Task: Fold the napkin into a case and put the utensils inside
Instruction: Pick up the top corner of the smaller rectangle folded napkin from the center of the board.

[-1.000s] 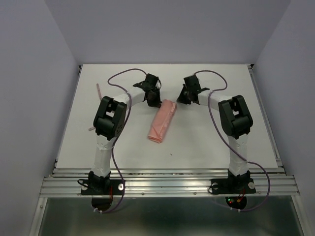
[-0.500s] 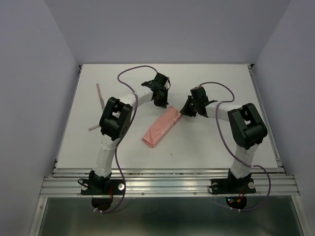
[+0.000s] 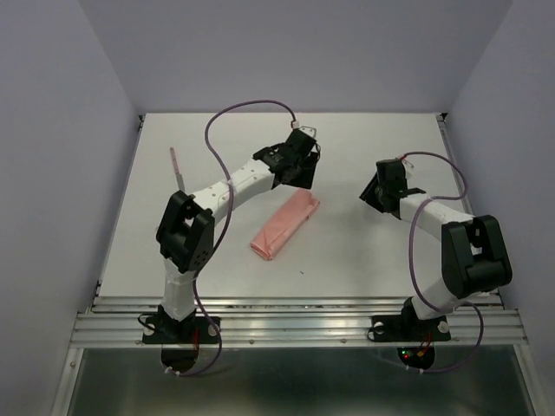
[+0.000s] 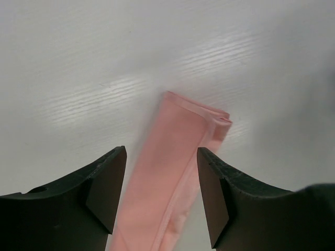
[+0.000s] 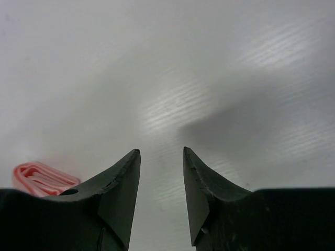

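The napkin [image 3: 284, 224] lies on the white table [image 3: 373, 260] folded into a narrow salmon-pink strip, slanting from near left to far right. My left gripper [image 3: 298, 180] hovers over its far end, open; in the left wrist view the napkin [image 4: 170, 162] shows between the spread jaws of the gripper [image 4: 161, 150] and below them, not pinched. My right gripper [image 3: 370, 196] is off to the right of the strip, open and empty [image 5: 161, 150], with only the end of the napkin [image 5: 39, 178] at the left edge of its view. One thin pink utensil [image 3: 177, 165] lies at the far left.
Grey walls close the table in on three sides. The metal rail [image 3: 295, 325] with both arm bases runs along the near edge. The left arm's elbow [image 3: 186, 232] stands over the table's left part, and purple cables loop above both arms.
Both grippers have opened and let go of the napkin. The right gripper has drawn away to the right; the left one has moved right and up. The strip now lies more slanted.
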You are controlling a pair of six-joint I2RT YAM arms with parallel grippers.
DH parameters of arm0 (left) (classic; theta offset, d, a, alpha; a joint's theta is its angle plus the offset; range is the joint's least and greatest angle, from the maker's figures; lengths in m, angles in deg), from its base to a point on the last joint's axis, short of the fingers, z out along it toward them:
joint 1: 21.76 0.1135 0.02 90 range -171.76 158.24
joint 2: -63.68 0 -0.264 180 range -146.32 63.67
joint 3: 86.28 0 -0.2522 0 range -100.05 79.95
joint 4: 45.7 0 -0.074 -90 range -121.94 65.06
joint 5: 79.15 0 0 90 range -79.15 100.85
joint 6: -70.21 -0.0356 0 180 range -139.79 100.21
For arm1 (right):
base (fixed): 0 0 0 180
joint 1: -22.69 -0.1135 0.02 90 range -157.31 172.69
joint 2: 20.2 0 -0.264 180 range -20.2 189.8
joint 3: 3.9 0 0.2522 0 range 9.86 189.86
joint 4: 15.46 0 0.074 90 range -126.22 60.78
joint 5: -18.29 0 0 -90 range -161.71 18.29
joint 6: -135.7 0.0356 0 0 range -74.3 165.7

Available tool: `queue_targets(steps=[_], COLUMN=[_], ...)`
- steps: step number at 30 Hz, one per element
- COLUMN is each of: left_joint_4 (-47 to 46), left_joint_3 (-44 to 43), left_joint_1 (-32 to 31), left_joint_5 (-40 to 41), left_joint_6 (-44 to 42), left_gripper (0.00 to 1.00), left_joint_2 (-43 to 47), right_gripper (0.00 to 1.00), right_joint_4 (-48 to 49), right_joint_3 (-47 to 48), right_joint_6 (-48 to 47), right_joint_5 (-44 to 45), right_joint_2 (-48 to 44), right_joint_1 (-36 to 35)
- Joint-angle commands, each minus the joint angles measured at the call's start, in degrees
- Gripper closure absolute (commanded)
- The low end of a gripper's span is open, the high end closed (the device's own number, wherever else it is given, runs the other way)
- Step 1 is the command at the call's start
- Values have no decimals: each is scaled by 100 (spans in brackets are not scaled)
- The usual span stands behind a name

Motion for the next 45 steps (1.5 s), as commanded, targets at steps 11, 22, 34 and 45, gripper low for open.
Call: queue_targets(steps=[11,22,34,45], left_joint_4=[-707,-812,-795,-777], left_joint_3=[70,-18,-97,-176], left_joint_1=[-914,-1002,-1117,-1125], left_joint_5=[943,839,768,864], left_joint_6=[-392,-454,-498,-506], left_gripper=[33,42,35,51], left_joint_2=[-285,-698,-909,-1015], right_gripper=[44,44,44,44], right_joint_4=[-163,-312,-312,-321], right_joint_3=[-1070,-1017,-1105,-1149], right_joint_6=[-203,-300,-300,-326], right_joint_5=[-3,58,14,-12], right_joint_2=[-832,-1008,-1052,-1052], right_joint_1=[-18,34,34,34])
